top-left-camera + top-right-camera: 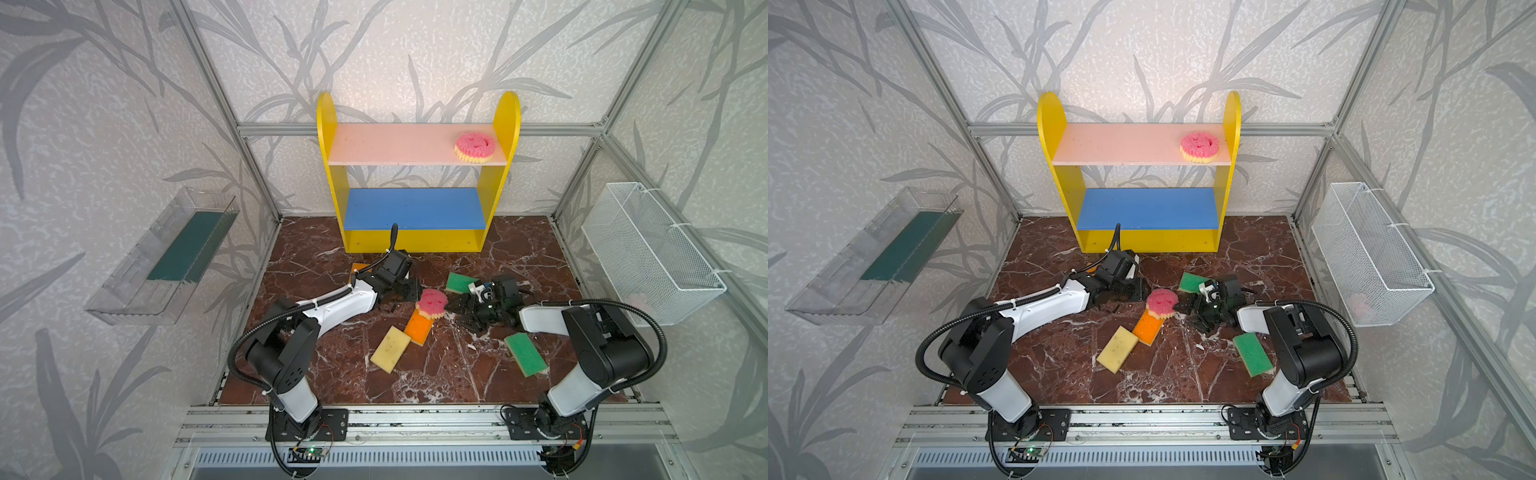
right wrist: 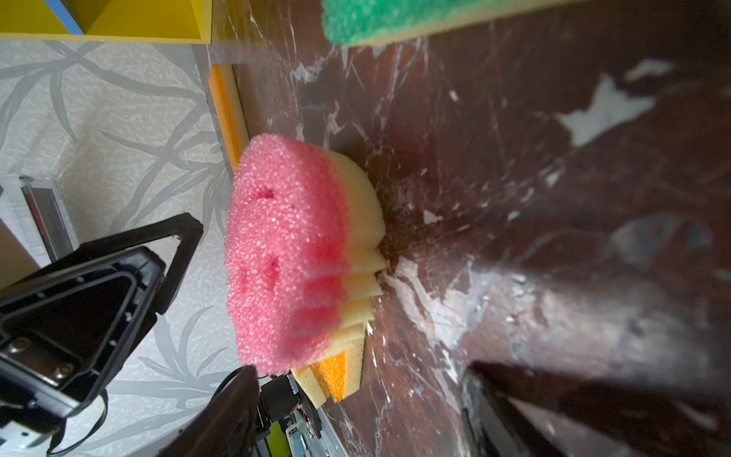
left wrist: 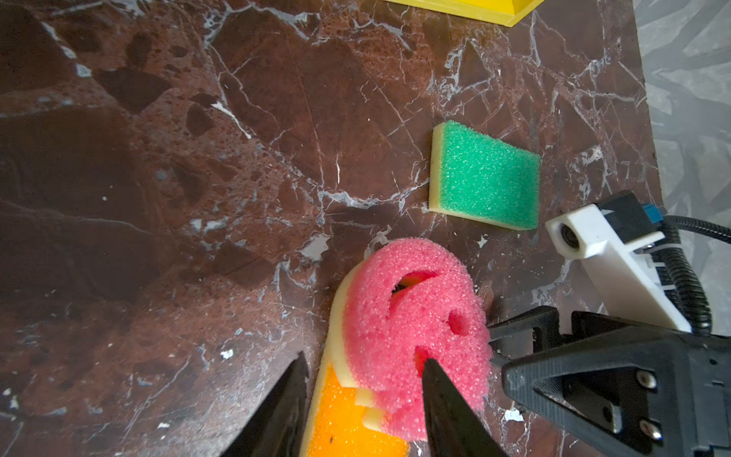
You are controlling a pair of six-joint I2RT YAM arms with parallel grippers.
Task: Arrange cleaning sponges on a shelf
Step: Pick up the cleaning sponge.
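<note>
Black fingers of the left gripper (image 3: 366, 358) sit closest to its wrist camera. They are spread apart astride the rim of the pink smiley sponge (image 3: 411, 336): one lies over the pink face, the other stands just clear of the yellow edge. The right gripper (image 2: 360, 368) faces the same sponge from the opposite side, its jaws wide and holding nothing.

That sponge rests partly on one end of an orange sponge (image 1: 417, 326), and a yellow-side-up sponge (image 1: 390, 349) touches the orange one's near end.

The shelf (image 1: 415, 243) stands at the back edge of the marble table (image 1: 415, 384). A second pink sponge (image 1: 475, 146) sits on its pale pink upper board (image 1: 395, 145), close to the right-hand side panel.

The clear tray (image 1: 124, 286) on the left wall holds only its dark green liner. The wire basket (image 1: 652, 249) on the right wall shows a faint pinkish shape through the mesh, too blurred to name.

One green sponge (image 1: 459, 281) lies just behind the right gripper, and another green sponge (image 1: 525, 354) lies beside the right forearm. A half-hidden orange sponge (image 1: 359, 267) peeks out behind the left arm. Bare marble runs along the front edge between the two arm bases.
</note>
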